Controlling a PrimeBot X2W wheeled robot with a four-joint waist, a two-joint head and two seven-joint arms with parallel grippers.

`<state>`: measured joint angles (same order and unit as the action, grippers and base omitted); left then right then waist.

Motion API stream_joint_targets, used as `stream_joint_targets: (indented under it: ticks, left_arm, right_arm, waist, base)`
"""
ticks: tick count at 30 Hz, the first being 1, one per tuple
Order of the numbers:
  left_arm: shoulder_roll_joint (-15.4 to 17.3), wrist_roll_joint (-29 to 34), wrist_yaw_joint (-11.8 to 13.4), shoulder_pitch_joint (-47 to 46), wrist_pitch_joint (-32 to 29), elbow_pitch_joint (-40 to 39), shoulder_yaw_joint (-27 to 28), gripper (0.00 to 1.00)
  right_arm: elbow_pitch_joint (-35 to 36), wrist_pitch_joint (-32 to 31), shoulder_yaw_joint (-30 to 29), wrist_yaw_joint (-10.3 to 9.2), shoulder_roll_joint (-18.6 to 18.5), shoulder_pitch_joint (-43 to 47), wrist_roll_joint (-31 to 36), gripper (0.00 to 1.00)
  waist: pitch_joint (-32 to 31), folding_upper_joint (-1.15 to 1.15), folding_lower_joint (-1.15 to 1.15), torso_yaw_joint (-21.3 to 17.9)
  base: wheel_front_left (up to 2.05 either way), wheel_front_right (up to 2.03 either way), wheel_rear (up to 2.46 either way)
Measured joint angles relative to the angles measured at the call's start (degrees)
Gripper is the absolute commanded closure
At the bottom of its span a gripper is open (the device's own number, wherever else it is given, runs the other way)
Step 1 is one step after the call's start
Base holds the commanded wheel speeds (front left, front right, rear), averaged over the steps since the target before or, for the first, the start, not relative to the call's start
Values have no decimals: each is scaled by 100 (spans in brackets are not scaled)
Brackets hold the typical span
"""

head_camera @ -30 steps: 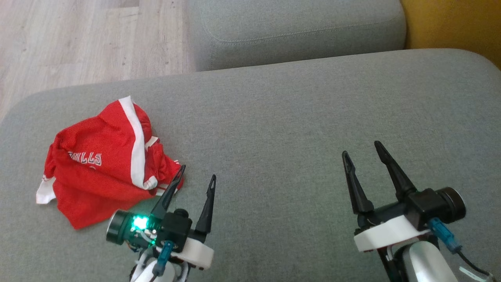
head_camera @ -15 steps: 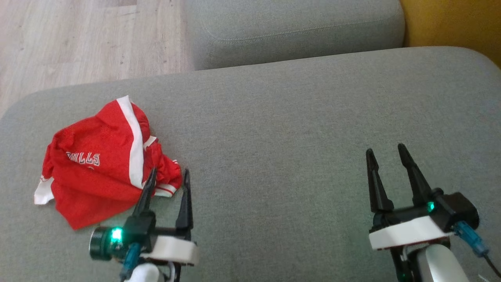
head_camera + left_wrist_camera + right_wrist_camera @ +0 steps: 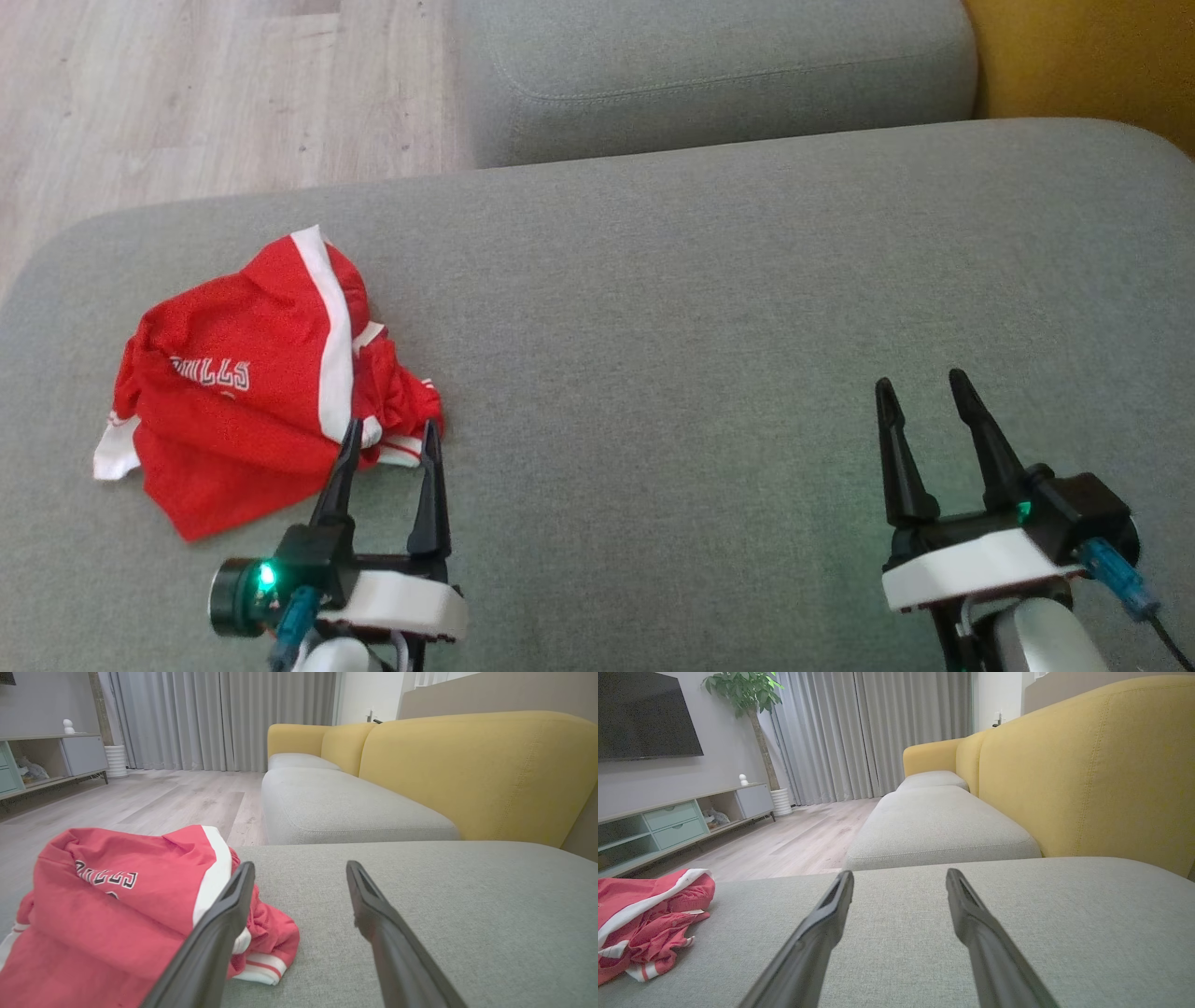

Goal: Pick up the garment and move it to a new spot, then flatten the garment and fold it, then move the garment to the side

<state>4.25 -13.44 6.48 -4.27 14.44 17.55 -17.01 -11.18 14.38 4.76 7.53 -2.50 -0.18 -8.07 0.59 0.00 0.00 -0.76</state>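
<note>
left gripper [image 3: 391,427] spread open beside the garment [image 3: 243,373]

it points at the near right edge of the crumpled red garment, which lies on the left of the grey sofa cushion [image 3: 653,308]; whether it touches the cloth i cannot tell. right gripper [image 3: 920,380] is also spread wide, holding nothing, well apart over the cushion's right side.

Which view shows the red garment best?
The head view: the whole crumpled garment lies in frame on the grey cushion. The left wrist view crops it, a finger covering part; the right wrist view catches one end.
</note>
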Motion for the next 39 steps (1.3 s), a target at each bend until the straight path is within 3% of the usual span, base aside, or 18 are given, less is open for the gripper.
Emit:
stream_joint_targets:
  ticks: [12,31,39]
  left_arm:
    - [-98,202,-146,1,0,193,235,0]
    - [-108,436,-203,265,0,379,425,0]
    - [-108,450,-258,311,0,347,513,0]
  right_arm:
    - [-9,0,249,0,-1,7,-12,0]
    - [-87,0,475,0,2,458,-302,0]
    - [-93,0,646,0,2,460,-348,0]
  waist:
    - [-23,0,0,488]
    - [-462,0,-1,1960]
    - [-460,0,0,2056]
  base:
    - [0,0,0]
    - [0,0,0]
    - [0,0,0]
